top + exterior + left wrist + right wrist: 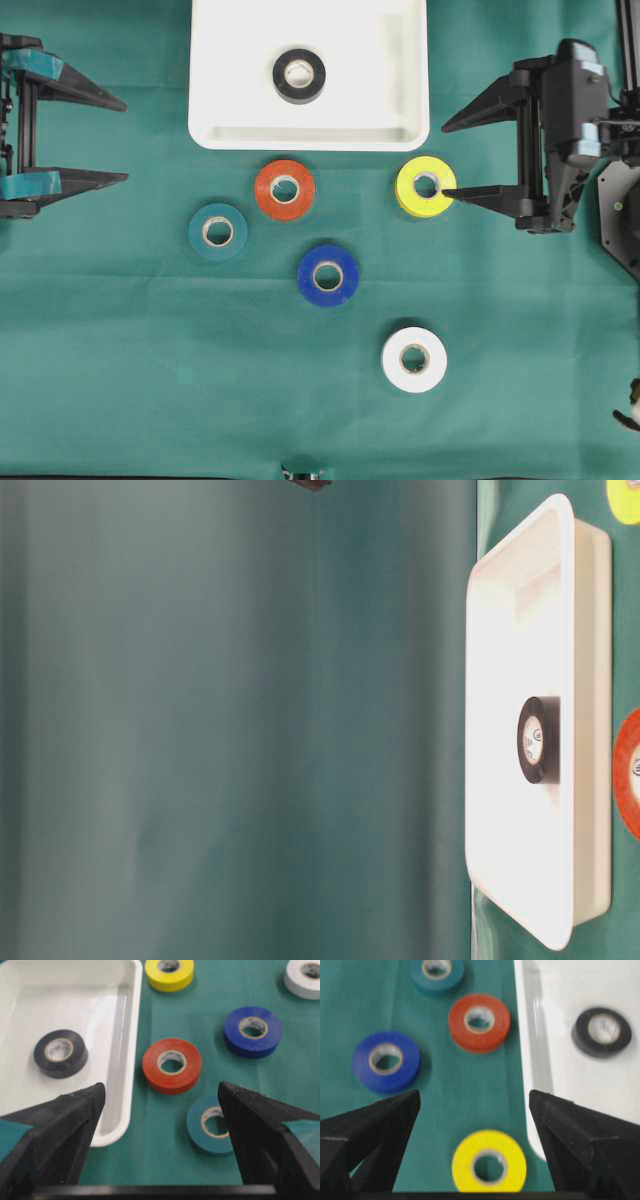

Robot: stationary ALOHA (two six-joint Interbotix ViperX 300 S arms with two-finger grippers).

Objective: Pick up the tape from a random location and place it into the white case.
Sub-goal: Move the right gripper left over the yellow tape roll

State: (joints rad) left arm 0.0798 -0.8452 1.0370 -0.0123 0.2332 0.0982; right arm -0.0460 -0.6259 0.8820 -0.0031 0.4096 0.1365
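Note:
The white case sits at the top middle with a black tape roll lying flat inside it. On the green cloth lie yellow, orange-red, teal, blue and white tape rolls. My right gripper is open beside the case's right corner, one fingertip over the yellow roll's right rim. In the right wrist view the yellow roll lies low between the spread fingers of that gripper. My left gripper is open at the far left, holding nothing; the left wrist view shows it facing the orange-red roll.
Green cloth covers the table. The table-level view shows the case side-on with the black roll in it. The right arm's base stands at the right edge.

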